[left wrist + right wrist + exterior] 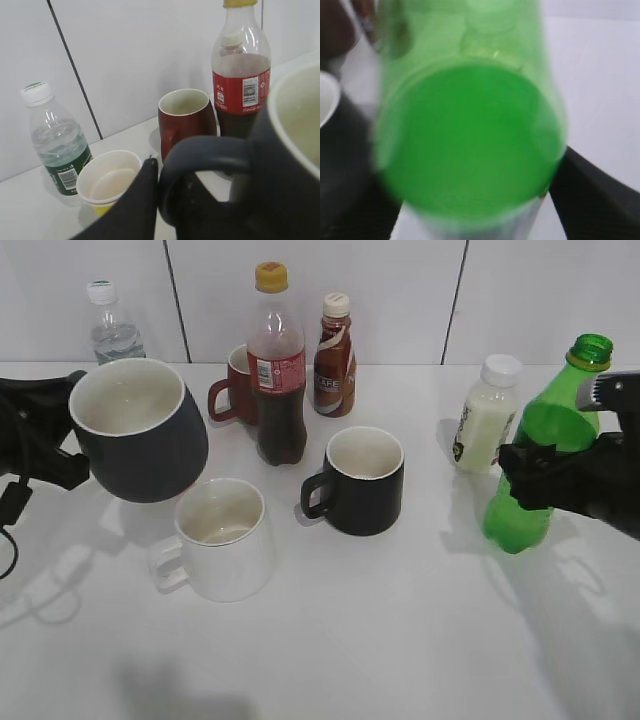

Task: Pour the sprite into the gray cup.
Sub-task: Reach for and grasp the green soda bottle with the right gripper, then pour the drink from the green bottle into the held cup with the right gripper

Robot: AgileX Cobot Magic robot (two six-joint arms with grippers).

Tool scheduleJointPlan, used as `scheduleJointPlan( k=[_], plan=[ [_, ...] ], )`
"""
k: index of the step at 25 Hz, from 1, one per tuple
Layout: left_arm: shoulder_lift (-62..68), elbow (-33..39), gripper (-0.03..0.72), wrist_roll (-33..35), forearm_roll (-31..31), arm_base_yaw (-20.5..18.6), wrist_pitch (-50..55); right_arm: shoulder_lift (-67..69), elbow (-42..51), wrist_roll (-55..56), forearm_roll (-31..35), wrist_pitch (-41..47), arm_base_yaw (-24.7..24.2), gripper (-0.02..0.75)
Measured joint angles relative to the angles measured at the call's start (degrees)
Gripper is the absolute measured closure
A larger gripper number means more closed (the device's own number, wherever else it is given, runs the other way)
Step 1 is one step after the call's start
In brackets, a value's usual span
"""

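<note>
The sprite (530, 455) is a translucent green bottle with a green cap, standing upright on the table at the right. My right gripper (545, 475) is open around its middle. In the right wrist view the sprite (470, 135) fills the frame between my right gripper's (470, 210) dark fingers. The gray cup (135, 430) is a large dark mug with a cream inside, lifted off the table at the left. My left gripper (55, 435) is shut on its handle. In the left wrist view my left gripper (160, 200) grips the gray cup's (280, 165) handle.
A white mug (220, 537), a black mug (360, 480), a dark red mug (235, 390), a cola bottle (275, 370), a coffee bottle (334, 355), a water bottle (110, 325) and a milky white bottle (487, 415) stand on the white table (400, 640). A paper cup (107, 180) sits by the water bottle (55, 142).
</note>
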State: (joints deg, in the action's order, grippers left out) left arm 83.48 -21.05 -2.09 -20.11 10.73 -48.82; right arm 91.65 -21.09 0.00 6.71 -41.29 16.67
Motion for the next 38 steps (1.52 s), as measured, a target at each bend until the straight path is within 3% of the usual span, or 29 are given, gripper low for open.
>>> scheduleJointPlan(
  k=[2, 4, 5, 9, 13, 17, 20, 22, 26, 38],
  plan=[
    [0.0, 0.0, 0.631, 0.0, 0.0, 0.0, -0.1, 4.0, -0.4, 0.3, 0.1, -4.3, 0.0, 0.159],
    [0.0, 0.0, 0.631, -0.6, -0.3, 0.0, -0.2, 7.5, -0.9, 0.0, 0.1, -9.4, 0.0, 0.315],
    [0.0, 0.0, 0.631, -1.2, -0.4, 0.0, -0.2, 8.4, -1.0, 0.0, 0.2, -11.4, 0.0, 0.331],
    [-1.0, -0.1, 0.631, -2.9, -0.9, 0.8, 2.0, 7.4, -1.0, -0.6, -1.1, -10.6, 0.0, 0.331],
    [-4.2, -2.8, 0.631, -3.3, -0.5, 6.3, 11.6, -0.3, -1.7, -10.5, 0.5, 3.6, 2.4, 0.331],
    [-5.6, -7.9, 0.631, -3.4, 0.3, 15.0, 23.6, -9.1, -6.8, -30.1, 10.3, 18.0, 8.6, 0.331],
    [-5.6, -11.6, 0.631, -3.4, 3.1, 20.7, 31.4, -12.1, -10.9, -45.1, 18.3, 21.8, 12.9, 0.331],
    [-5.6, -13.5, 0.631, -3.4, 4.2, 23.5, 34.3, -12.7, -13.2, -56.9, 24.3, 22.5, 15.5, 0.331],
    [-5.6, -15.8, 0.631, -3.5, 4.6, 26.9, 36.4, -12.7, -15.6, -74.0, 30.4, 22.1, 19.2, 0.331],
    [-5.6, -18.6, 0.631, -3.5, 7.1, 29.5, 39.2, -12.7, -15.9, -96.9, 31.5, 10.6, 21.1, 0.331]
  ],
)
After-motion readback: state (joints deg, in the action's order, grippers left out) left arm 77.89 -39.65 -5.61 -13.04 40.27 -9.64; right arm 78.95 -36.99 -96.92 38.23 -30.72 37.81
